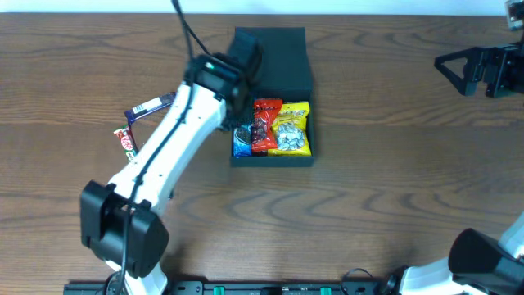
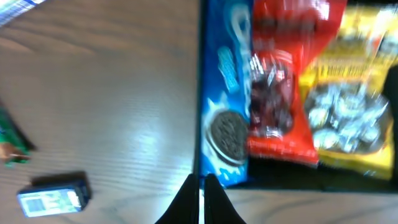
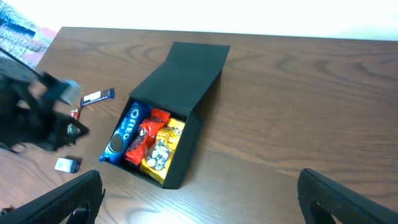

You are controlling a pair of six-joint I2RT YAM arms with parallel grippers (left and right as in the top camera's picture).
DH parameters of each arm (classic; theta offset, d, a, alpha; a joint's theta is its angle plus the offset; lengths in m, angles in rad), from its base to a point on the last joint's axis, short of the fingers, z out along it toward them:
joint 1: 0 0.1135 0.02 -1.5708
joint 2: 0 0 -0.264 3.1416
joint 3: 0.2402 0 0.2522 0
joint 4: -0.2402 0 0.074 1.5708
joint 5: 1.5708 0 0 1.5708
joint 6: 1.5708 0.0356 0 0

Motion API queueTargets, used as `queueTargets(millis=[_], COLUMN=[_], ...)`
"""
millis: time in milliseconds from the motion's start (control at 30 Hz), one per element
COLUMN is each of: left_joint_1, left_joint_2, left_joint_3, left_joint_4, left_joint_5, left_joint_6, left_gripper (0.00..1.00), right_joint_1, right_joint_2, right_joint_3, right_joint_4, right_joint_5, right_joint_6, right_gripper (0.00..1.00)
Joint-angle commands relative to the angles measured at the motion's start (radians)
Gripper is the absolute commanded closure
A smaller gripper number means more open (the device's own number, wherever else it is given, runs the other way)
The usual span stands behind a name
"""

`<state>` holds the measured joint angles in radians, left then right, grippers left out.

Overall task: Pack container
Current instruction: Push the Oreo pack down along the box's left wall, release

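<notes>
Container [image 1: 270, 161] right at the left gripper [image 2: 200, 186], open, one dark side wall in line with the fingertips and running straight ahead of them. Left jaws pinched almost together, only a sliver of light between, nothing held.

Just beyond the tips and slightly to their right, a blue Oreo packet [image 2: 227, 93], lying inside the box against that wall. Further right and touching it, a red packet [image 2: 280, 81]. After that a yellow packet [image 2: 351, 93], all three side by side. Past the packets, on the far side from the tips, the hinged lid [image 1: 272, 53], swung back.

Left of the tips, on the bare wooden table [image 1: 393, 164], a small dark item with a barcode label [image 2: 55, 194]. Farther out on that side, the end of a green wrapper [image 2: 12, 146], too blurred to read.

Right gripper [image 1: 452, 70] well apart from the box, near the table's far right corner. Jaws spread wide, empty, with the container ahead of them and off to their left.
</notes>
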<state>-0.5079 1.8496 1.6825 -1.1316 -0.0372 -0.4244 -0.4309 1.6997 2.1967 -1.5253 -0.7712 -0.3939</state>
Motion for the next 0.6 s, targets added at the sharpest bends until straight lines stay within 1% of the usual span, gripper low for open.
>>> queueTargets(millis=[0, 233, 567], left_joint_1=[-0.037, -0.017, -0.012], left_joint_2=[0.010, 0.010, 0.011], left_joint_3=[-0.046, -0.169, -0.190], left_joint_4=[0.028, 0.115, 0.126], left_joint_5=[0.022, 0.039, 0.065], left_joint_6=[0.047, 0.047, 0.048], left_gripper=[0.94, 0.94, 0.94], right_joint_1=[-0.006, -0.006, -0.006], right_joint_2=[0.002, 0.002, 0.002], right_joint_3=[-0.002, -0.002, -0.002], right_joint_4=[-0.001, -0.016, -0.015], right_joint_5=[-0.023, -0.023, -0.023], right_joint_6=[0.013, 0.013, 0.013], right_gripper=[0.01, 0.01, 0.01])
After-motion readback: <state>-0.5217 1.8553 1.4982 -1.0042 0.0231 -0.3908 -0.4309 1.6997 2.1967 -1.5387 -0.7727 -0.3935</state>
